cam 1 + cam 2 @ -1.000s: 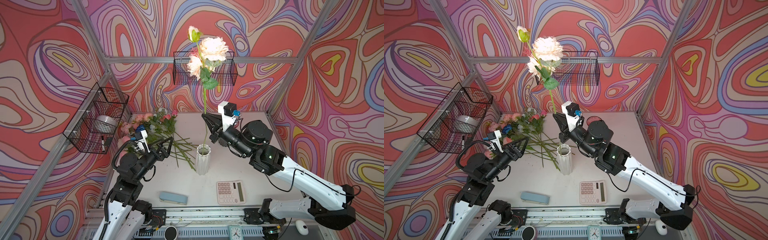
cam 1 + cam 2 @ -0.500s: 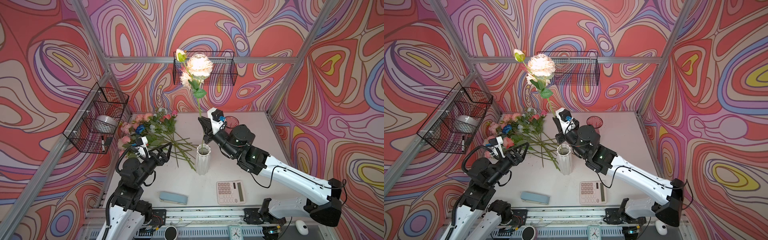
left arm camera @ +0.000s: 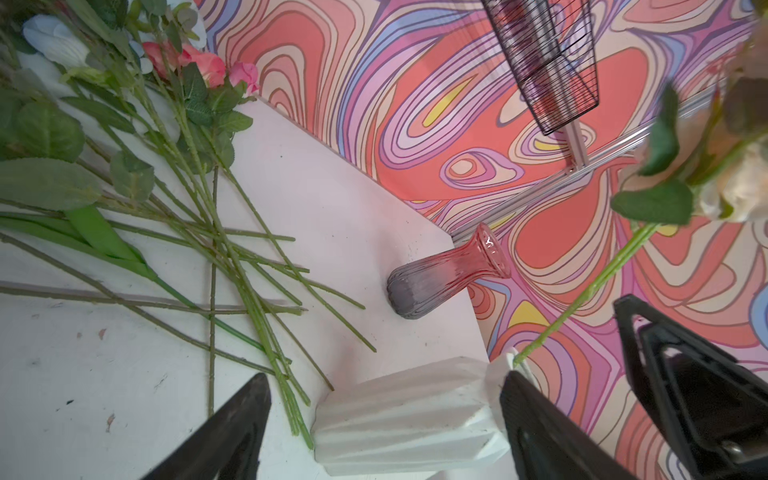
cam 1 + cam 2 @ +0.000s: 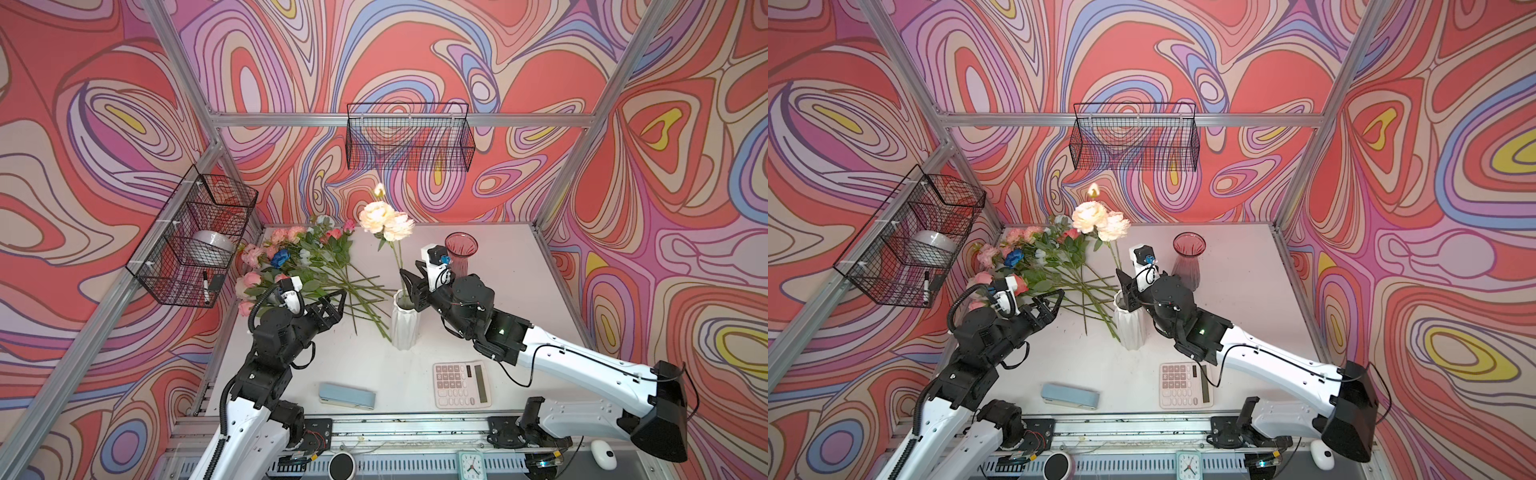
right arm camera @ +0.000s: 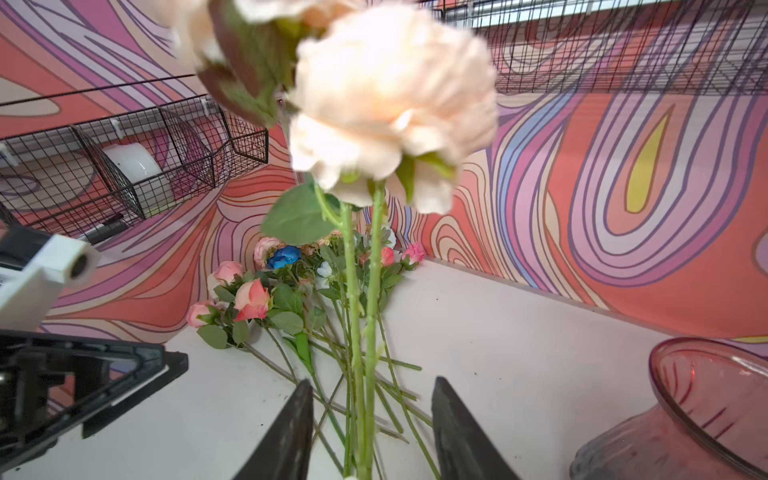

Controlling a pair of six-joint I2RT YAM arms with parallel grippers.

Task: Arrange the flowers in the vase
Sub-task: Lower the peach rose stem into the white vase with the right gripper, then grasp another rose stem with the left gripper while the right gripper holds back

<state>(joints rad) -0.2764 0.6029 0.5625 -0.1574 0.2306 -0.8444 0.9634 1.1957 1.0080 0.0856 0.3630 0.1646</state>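
A white ribbed vase (image 4: 405, 322) (image 4: 1129, 326) (image 3: 407, 419) stands mid-table. One cream peony stem (image 4: 384, 218) (image 4: 1098, 218) (image 5: 386, 91) stands in it, leaning back. My right gripper (image 4: 409, 286) (image 4: 1125, 286) (image 5: 372, 382) sits at the vase mouth, open, its fingers on either side of the stem without touching it. The other flowers (image 4: 307, 257) (image 4: 1038, 257) (image 3: 124, 145) (image 5: 291, 291) lie in a pile at the back left, stems pointing toward the vase. My left gripper (image 4: 336, 305) (image 4: 1054, 305) (image 3: 384, 376) is open and holds nothing, left of the vase above the stem ends.
A red glass vase (image 4: 461, 253) (image 4: 1187, 257) (image 3: 444, 274) (image 5: 698, 415) stands just behind my right wrist. A calculator (image 4: 461, 384) and a pale blue case (image 4: 347, 397) lie near the front edge. Wire baskets hang on the left wall (image 4: 195, 237) and back wall (image 4: 409, 137).
My right gripper came down with the peony, the stem sank into the white vase, and the jaws opened off it. My left gripper came down.
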